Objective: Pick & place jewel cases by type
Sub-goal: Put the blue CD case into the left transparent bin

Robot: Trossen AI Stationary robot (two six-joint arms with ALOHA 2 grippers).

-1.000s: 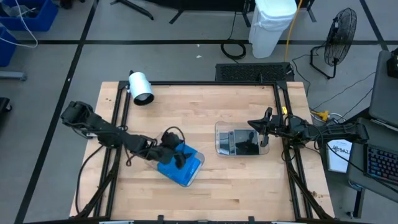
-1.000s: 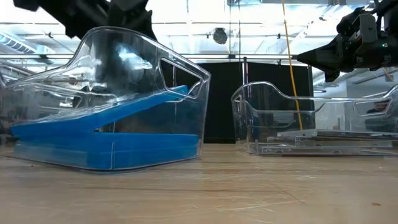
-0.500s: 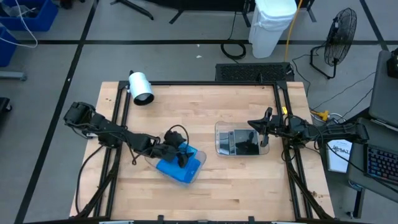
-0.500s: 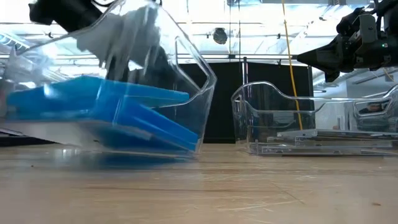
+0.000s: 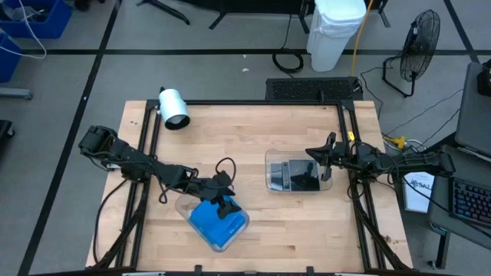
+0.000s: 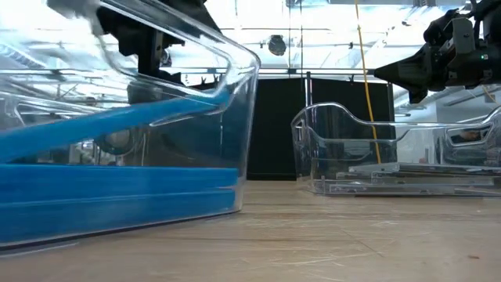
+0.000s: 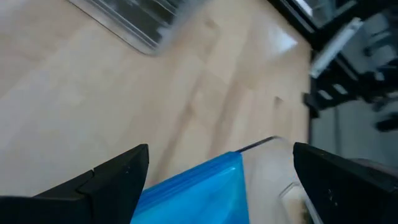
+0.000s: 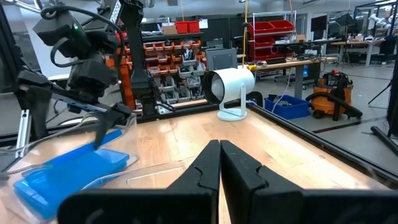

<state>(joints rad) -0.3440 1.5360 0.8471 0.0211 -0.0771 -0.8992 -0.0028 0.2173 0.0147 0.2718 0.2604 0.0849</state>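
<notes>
The left gripper (image 5: pixel 222 205) hangs over the near-left part of the table, its dark fingers (image 7: pixel 99 183) spread wide apart to either side of a bright blue jewel case (image 7: pixel 199 190) that lies between them without clear contact. That case belongs to a small heap of blue jewel cases (image 5: pixel 215 222), thin flat squares of glossy opaque plastic, lying inside a clear tray (image 5: pixel 184 205) with rounded corners and a scooped, cut-away rim. In the low view the blue cases (image 6: pixel 117 192) show as flat slabs stacked on the tray's floor, with one leaning at a slant across the top of the pile, and the tray's transparent wall (image 6: pixel 243 110) glints with reflections. The right gripper (image 5: pixel 321 161) sits at the right side of the table, just at the right end of a second clear tray (image 5: pixel 270 170), with its two dark fingers (image 8: pixel 205 174) pressed together and holding nothing. This second tray has the same rounded, glassy form and holds the dark translucent jewel cases (image 5: pixel 303 176), which lie flat on its bottom as thin smoky plates (image 6: pixel 415 176). The table (image 5: pixel 253 130) is pale butcher-block wood with a fine lengthwise grain, edged by black metal rails. A white cylindrical lamp (image 5: pixel 174 108) on a small stand sits at the far-left corner.
</notes>
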